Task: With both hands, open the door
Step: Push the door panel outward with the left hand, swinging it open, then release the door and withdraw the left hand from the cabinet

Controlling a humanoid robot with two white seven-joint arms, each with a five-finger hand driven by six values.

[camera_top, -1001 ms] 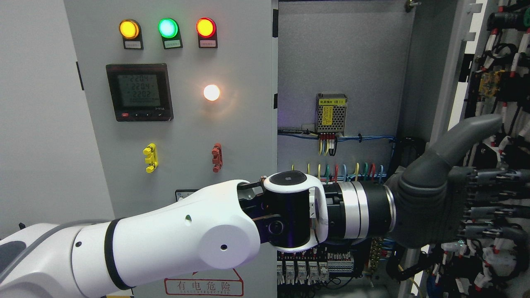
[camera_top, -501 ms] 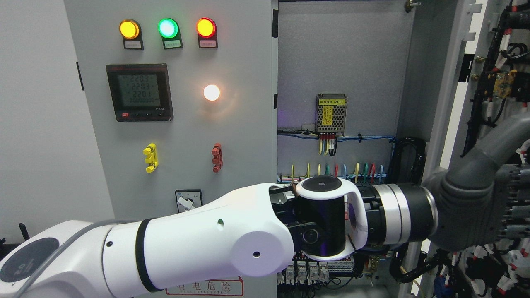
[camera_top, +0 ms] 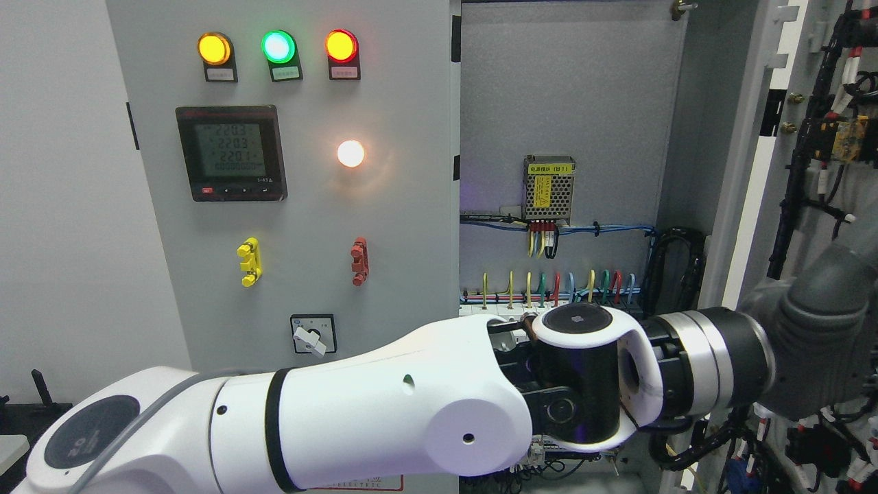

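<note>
The robot's white left arm (camera_top: 384, 418) is reaching in from the lower left and stretching across the frame to the right; its dark grey left hand (camera_top: 820, 336) is sitting at the right edge, partly cut off by the frame, so whether its fingers are spread or curled, and whether they are holding anything, cannot be told from this view; only the wrist, the palm and a thick grey thumb-like part rising up and to the right are showing. The hand is lying against the inner face of the opened grey metal cabinet door (camera_top: 830, 158), which is swung out to the right and carrying black cable bundles with red-and-white wire ends above and below the hand. Left of the hand, behind the wrist, the open grey cabinet interior (camera_top: 562, 89) is showing a small perforated metal power supply with a yellow label (camera_top: 549, 189), blue cables and a row of coloured wires just above the wrist joint. Further left of the hand, the closed grey left panel (camera_top: 398, 206) is bearing three round lit indicator lamps, amber, green and red (camera_top: 278, 46), a black digital meter (camera_top: 230, 152), a glowing white lamp (camera_top: 350, 153), a yellow clip (camera_top: 249, 261) and a red clip (camera_top: 359, 261).
</note>
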